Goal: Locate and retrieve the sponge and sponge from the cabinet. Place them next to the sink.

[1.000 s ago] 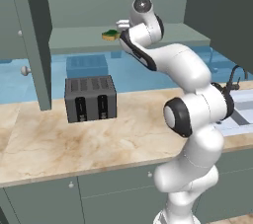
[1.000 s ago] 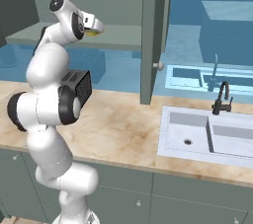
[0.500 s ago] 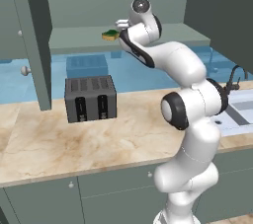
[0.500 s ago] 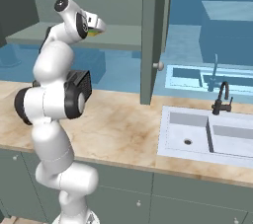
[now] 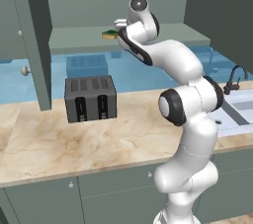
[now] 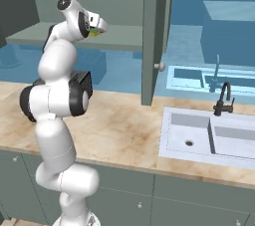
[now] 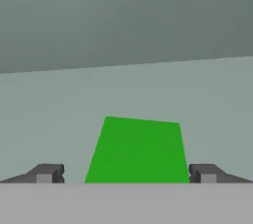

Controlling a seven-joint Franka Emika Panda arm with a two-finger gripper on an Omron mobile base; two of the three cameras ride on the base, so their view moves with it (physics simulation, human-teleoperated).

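A bright green sponge lies flat on the cabinet shelf, straight ahead of my gripper. It sits between the two dark fingertips, which stand wide apart, open and holding nothing. In the left base view my hand reaches over the shelf of the open cabinet. A yellow sponge with a dark green top lies just to its left. From the right base view the gripper is at the shelf with a bit of sponge below it. The sink lies far to the right.
A dark toaster stands on the marble counter under the shelf. Open cabinet doors hang at the left and in the middle, each with a round knob. A dark faucet rises behind the sink.
The hand has edged slightly further over the shelf toward the sponges. The jaws stayed open.
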